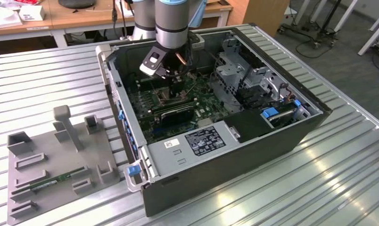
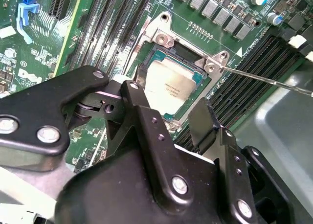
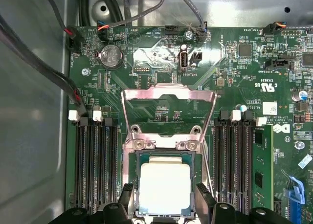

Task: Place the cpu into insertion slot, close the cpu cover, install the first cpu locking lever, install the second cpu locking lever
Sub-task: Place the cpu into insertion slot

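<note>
The cpu has a pale silver-tan top and lies flat in the insertion slot, a square socket with a silver rim on the green motherboard. The cpu cover, a thin metal frame, stands swung up and open on its hinge beyond the socket. My gripper is open, with one black finger on either side of the chip and a small gap to each edge. The second wrist view shows the cpu just beyond the gripper. A thin locking lever rod sticks out beside the socket. In the exterior view the gripper reaches down inside the case.
Long black memory slots flank the socket, and a green memory stick stands in one. Dark cables run along the case wall. The open computer case lies on a slatted metal table. A grey fixture tray sits at the exterior view's left.
</note>
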Motion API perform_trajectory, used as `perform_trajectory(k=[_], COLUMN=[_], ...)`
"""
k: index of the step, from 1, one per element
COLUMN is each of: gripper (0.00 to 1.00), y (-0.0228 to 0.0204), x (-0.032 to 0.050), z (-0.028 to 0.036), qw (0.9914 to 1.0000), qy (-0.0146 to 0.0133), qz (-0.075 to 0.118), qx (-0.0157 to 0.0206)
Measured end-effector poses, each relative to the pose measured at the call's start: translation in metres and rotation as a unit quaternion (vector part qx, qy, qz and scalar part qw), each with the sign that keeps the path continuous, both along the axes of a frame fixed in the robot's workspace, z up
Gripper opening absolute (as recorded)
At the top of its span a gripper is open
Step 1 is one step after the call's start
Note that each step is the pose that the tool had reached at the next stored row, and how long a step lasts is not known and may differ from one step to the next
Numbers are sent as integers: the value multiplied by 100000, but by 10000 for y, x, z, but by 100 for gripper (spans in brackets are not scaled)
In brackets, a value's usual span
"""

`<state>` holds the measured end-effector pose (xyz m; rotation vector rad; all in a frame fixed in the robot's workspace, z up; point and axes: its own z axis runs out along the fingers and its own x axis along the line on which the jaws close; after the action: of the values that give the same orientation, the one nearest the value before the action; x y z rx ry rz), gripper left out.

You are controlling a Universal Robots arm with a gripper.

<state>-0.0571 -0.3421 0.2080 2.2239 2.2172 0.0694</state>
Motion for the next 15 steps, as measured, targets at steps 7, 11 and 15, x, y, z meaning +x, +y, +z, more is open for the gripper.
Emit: perform_trajectory(k=[7,11,15], gripper=[61,61,61], y=[0,0,0], x=[0,15,15], z=[21,23,22], qw=[100000,100000,100000], qy=[-1,7,-1], qz=[-1,3,-4], qx=[12,0,11])
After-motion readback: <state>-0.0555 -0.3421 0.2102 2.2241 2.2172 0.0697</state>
